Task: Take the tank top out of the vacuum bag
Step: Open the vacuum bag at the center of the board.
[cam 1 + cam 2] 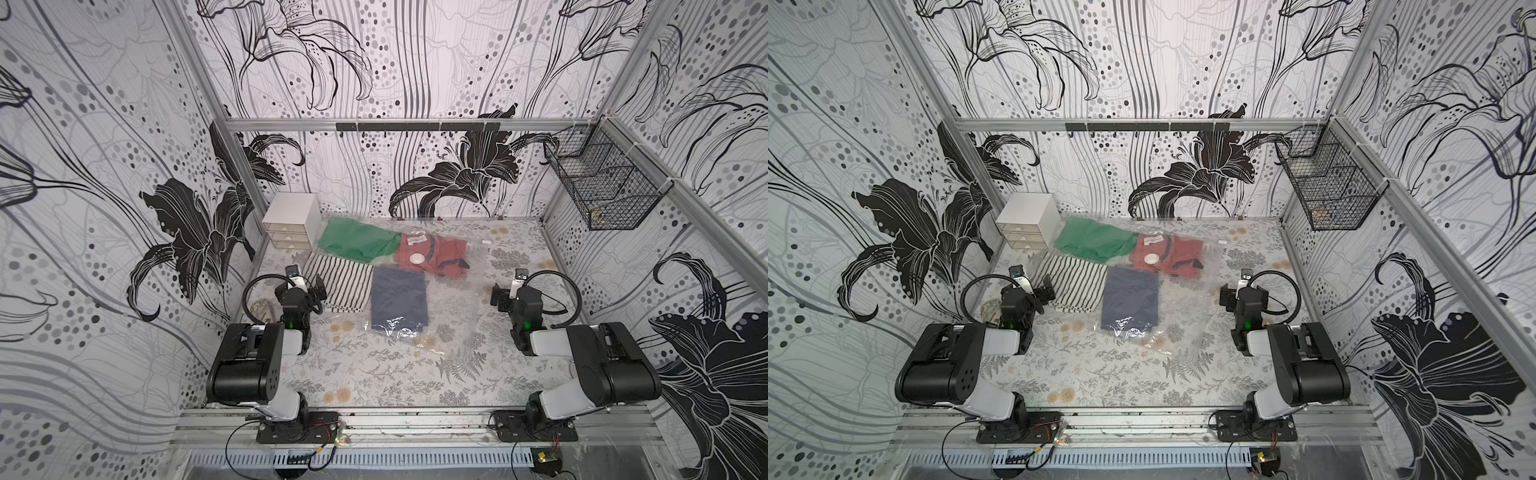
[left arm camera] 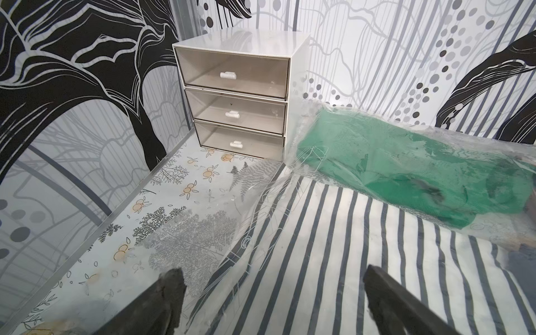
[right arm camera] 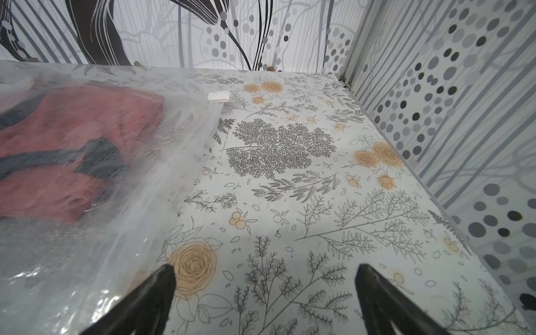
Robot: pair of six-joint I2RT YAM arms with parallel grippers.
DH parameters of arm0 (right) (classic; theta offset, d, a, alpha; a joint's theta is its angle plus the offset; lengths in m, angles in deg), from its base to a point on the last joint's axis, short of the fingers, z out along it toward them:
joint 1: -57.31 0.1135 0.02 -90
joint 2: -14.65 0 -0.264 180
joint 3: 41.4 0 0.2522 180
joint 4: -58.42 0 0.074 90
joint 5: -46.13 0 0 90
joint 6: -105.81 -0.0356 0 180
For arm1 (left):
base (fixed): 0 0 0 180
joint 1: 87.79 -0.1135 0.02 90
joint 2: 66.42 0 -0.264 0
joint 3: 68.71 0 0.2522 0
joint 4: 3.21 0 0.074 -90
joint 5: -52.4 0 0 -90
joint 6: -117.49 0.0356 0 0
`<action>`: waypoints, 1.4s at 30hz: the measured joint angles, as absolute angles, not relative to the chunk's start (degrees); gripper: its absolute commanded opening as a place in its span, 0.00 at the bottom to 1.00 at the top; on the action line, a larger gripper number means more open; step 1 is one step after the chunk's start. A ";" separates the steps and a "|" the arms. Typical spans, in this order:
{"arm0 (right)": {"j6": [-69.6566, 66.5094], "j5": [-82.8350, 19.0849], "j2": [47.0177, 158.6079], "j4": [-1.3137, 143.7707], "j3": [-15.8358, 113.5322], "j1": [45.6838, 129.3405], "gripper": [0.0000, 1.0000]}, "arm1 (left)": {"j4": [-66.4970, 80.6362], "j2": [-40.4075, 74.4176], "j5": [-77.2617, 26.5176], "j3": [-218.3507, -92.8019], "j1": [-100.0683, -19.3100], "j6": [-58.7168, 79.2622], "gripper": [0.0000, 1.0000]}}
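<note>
The clear crinkly vacuum bag [image 1: 455,305] [image 1: 1187,309] lies flat on the floral table, with a round white valve [image 1: 417,258] and a white slider clip [image 1: 485,242] [image 3: 219,96]. Inside it lie a green garment [image 1: 357,240] [image 2: 391,162], a striped one [image 1: 343,284] [image 2: 333,261], a dark blue one [image 1: 399,301], and a red one with dark blue trim [image 1: 434,259] [image 3: 58,139], which looks like the tank top. My left gripper [image 1: 316,287] [image 2: 274,275] hangs open over the striped corner of the bag. My right gripper [image 1: 498,297] [image 3: 265,271] is open over bare table beside the bag's right edge.
A white three-drawer unit [image 1: 291,220] [image 2: 237,95] stands at the back left, touching the bag. A black wire basket [image 1: 602,187] hangs on the right wall. A black hook rail [image 1: 415,126] runs along the back wall. Patterned walls close in three sides.
</note>
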State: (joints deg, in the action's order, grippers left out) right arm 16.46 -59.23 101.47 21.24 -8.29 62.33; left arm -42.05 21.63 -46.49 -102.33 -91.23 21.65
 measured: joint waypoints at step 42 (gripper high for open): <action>-7.96 -28.26 97.39 77.87 29.28 61.10 0.72 | 20.64 25.87 -62.55 -166.09 -48.85 9.32 0.88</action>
State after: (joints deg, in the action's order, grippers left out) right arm -7.96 -28.26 97.39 77.87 29.28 61.10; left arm 20.64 25.87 -62.55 -166.09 -48.85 9.32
